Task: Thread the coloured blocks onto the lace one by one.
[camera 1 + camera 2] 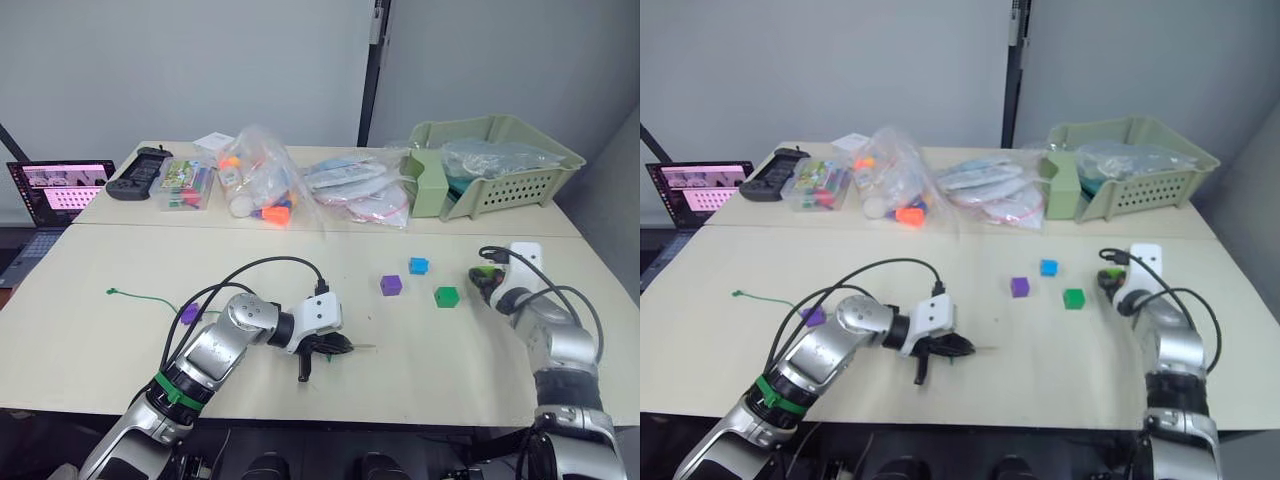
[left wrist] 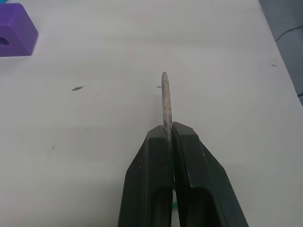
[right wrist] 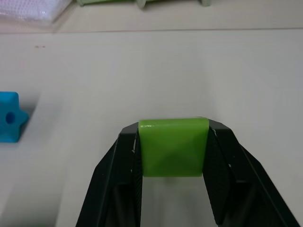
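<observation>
Left end effector [image 2: 168, 142]: clamped on the lace [image 2: 165, 101], pale tip poking out ahead.
Right end effector [image 3: 173, 142]: gripping lime block [image 3: 173, 146].

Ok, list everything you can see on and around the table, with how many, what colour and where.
Lime green block: one, held in the right gripper.
Other blocks: purple, blue, dark green, mid-table; another purple threaded on the lace, beside the left arm.
Lace: one, dark green, lying on the table's left part; its pale tip pinched in the left gripper.
Basket: one, pale green, far right, holding plastic bags.
Clear bags: several, far side, with coloured pieces.
Clear box: one, far left, coloured contents.
Black controller: one, far left.
Laptop: one, open, left of the table.
Table: beige.
Left gripper: black, shut on the lace.
Right gripper: black, shut on the block.
</observation>
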